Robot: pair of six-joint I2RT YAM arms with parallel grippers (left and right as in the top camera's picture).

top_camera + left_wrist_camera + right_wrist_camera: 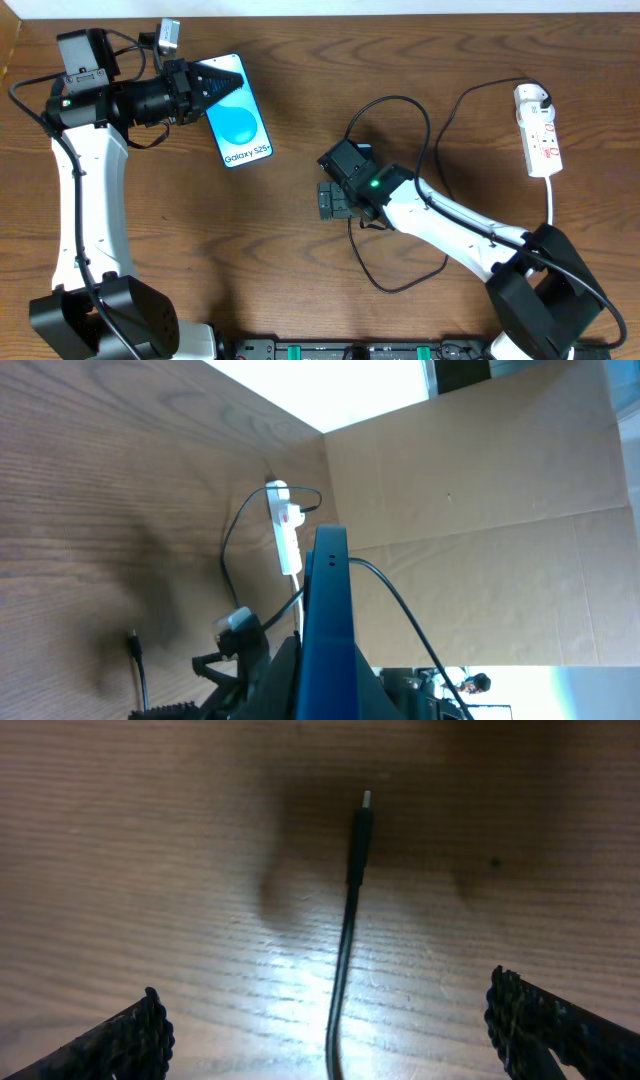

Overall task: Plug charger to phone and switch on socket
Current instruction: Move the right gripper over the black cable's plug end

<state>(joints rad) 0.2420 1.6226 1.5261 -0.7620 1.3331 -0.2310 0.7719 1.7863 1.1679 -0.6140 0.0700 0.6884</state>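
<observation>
The phone (243, 127) shows its blue "Galaxy S25" screen at the upper left of the table. My left gripper (213, 86) is shut on its top end; in the left wrist view the phone (328, 610) stands edge-on between the jaws. My right gripper (332, 200) is open low over mid-table, its fingers either side of the charger cable (345, 950). The black plug tip (362, 818) lies on the wood ahead of the jaws (340, 1040), untouched. The socket (538, 130) lies at the far right, and also shows in the left wrist view (284, 530).
The black cable (400, 100) loops between the right arm and the power strip. The strip's white cord (552, 200) runs toward the front right. A cardboard wall (480, 480) stands beyond the table's right end.
</observation>
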